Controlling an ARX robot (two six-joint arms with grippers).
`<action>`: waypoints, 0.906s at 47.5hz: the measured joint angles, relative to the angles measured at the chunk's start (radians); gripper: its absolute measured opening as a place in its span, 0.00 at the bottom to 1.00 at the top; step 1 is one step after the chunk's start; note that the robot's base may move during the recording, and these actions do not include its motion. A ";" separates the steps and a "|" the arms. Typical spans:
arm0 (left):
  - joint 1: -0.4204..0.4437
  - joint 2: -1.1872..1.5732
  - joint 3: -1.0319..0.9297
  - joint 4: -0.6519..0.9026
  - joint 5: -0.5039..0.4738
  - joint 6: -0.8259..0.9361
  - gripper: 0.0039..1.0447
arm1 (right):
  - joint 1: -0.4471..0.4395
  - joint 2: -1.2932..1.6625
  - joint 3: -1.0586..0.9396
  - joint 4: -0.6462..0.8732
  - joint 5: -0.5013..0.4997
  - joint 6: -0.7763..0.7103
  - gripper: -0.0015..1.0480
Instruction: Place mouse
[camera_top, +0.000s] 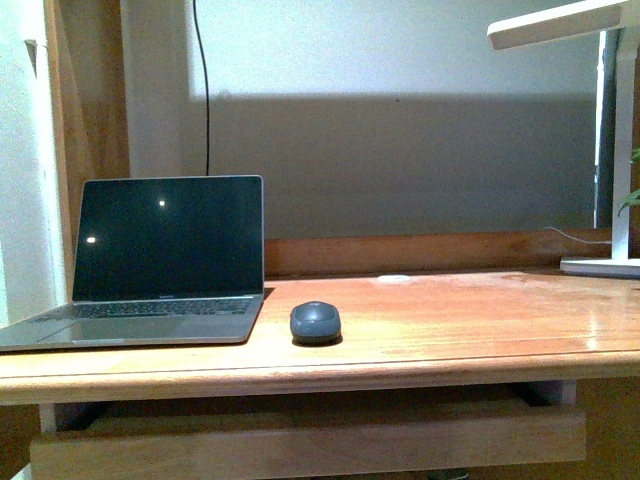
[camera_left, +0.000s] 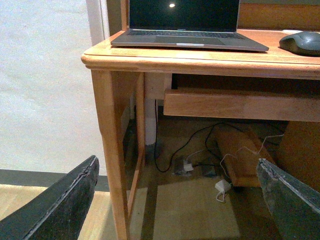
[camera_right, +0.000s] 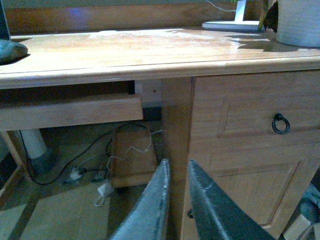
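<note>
The dark grey mouse (camera_top: 315, 322) rests on the wooden desk (camera_top: 450, 330), just right of the open laptop (camera_top: 165, 260). The left wrist view catches the mouse (camera_left: 301, 42) at the desk's top edge, and the right wrist view shows a sliver of it (camera_right: 10, 51). Neither arm appears in the front view. My left gripper (camera_left: 177, 192) hangs open below desk height, over the floor, holding nothing. My right gripper (camera_right: 176, 172) is shut and empty, low in front of the drawer cabinet (camera_right: 250, 150).
A white desk lamp (camera_top: 600, 140) stands at the desk's back right. A pale pot (camera_right: 299, 22) sits on the right end. A pull-out shelf (camera_top: 300, 440) runs under the desktop. Cables and adapters (camera_left: 200, 167) lie on the floor beneath. A desk leg (camera_left: 112, 150) stands near my left gripper.
</note>
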 joint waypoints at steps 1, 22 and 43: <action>0.000 0.000 0.000 0.000 0.000 0.000 0.93 | -0.029 -0.008 -0.003 -0.007 -0.051 -0.006 0.02; 0.000 0.000 0.000 0.000 0.000 0.000 0.93 | -0.163 -0.061 -0.045 -0.011 -0.157 -0.007 0.03; 0.000 0.000 0.000 0.000 0.000 0.000 0.93 | -0.163 -0.061 -0.045 -0.011 -0.157 -0.009 0.66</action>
